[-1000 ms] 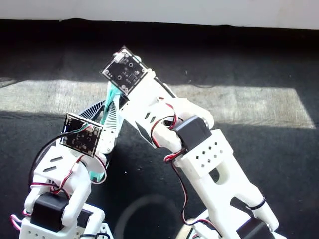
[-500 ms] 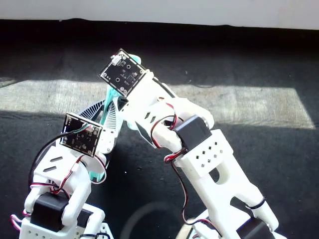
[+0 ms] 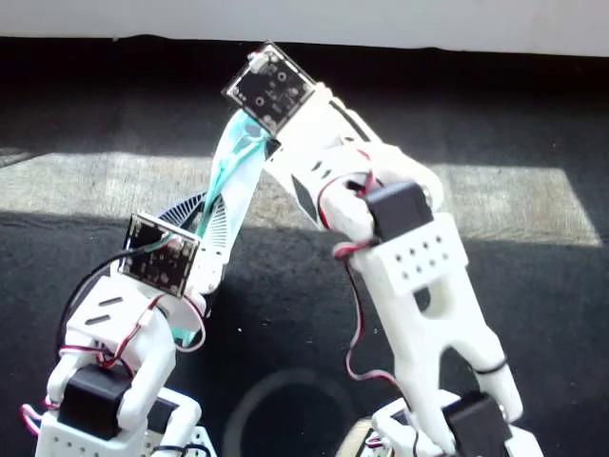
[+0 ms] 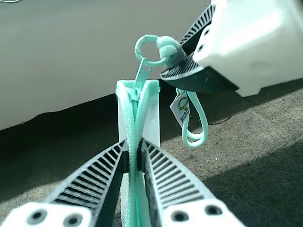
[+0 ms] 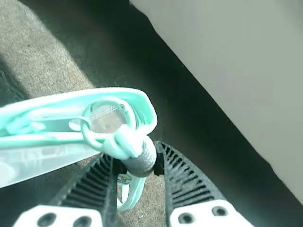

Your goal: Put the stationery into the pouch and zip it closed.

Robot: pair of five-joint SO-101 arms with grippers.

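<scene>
The left gripper [image 4: 135,156] is squeezing the zip edge of the see-through mint-green plastic pouch [image 3: 231,181] and holding it up off the dark fuzzy table [image 3: 533,314]. The right arm [image 3: 419,267] is standing taller and leaning toward the back. The right gripper [image 5: 136,158] is pinching the knotted mint-green cord [image 5: 127,142] tied to the round zip ring [image 4: 147,47]. The pouch is hanging stretched between the two grippers.

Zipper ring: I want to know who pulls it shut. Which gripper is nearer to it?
Right. The right gripper, jaws shut, pinches the knot on the ring; the left gripper clamps the pouch farther down the zipper.
</scene>
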